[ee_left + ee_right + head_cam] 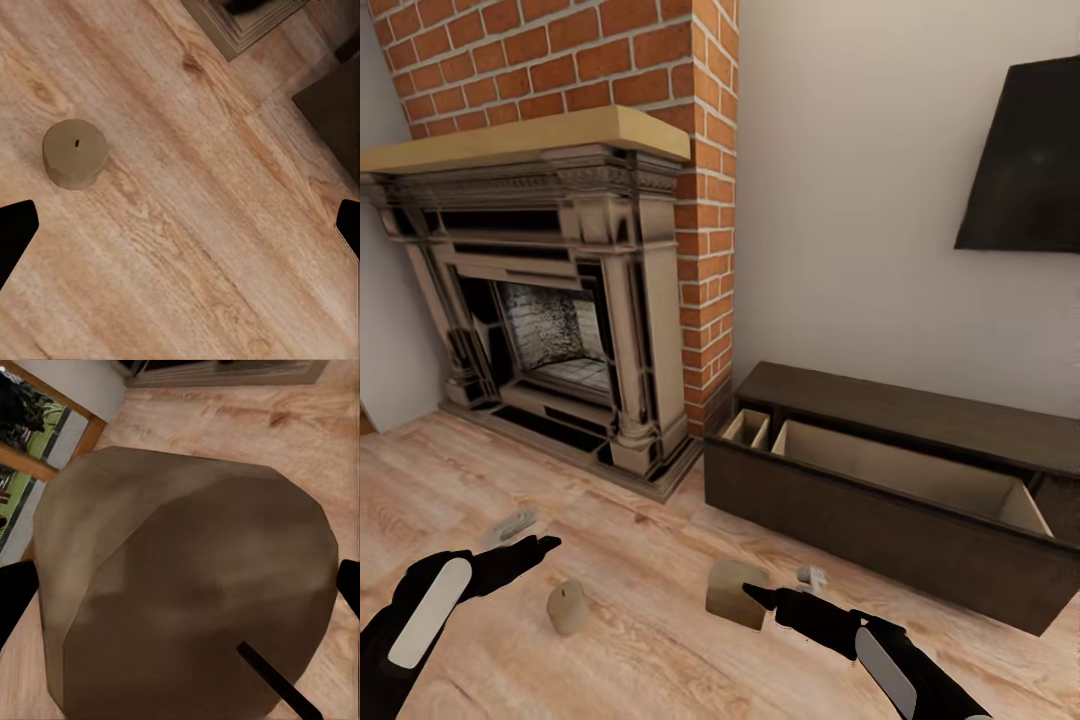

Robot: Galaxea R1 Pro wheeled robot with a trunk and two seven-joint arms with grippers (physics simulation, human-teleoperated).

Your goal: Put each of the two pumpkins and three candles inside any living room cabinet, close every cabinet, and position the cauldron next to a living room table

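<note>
Here, head view: the cabinet [900,500] stands at four o'clock of the brick fireplace [550,330], its front pulled out and the pale interior exposed. One candle [568,607] sits upright on the wood floor [640,650], just beside the left gripper [528,547] at its five o'clock. A second candle [737,593] lies tilted between the fingers of the right gripper [760,597].

Left wrist view: left gripper [180,229] spread wide, holding nothing; candle [74,154] upright on the floor.

Right wrist view: right gripper [180,592], dark fingertips at both edges, candle [187,585] between them; whether they grip it, cannot tell.
</note>
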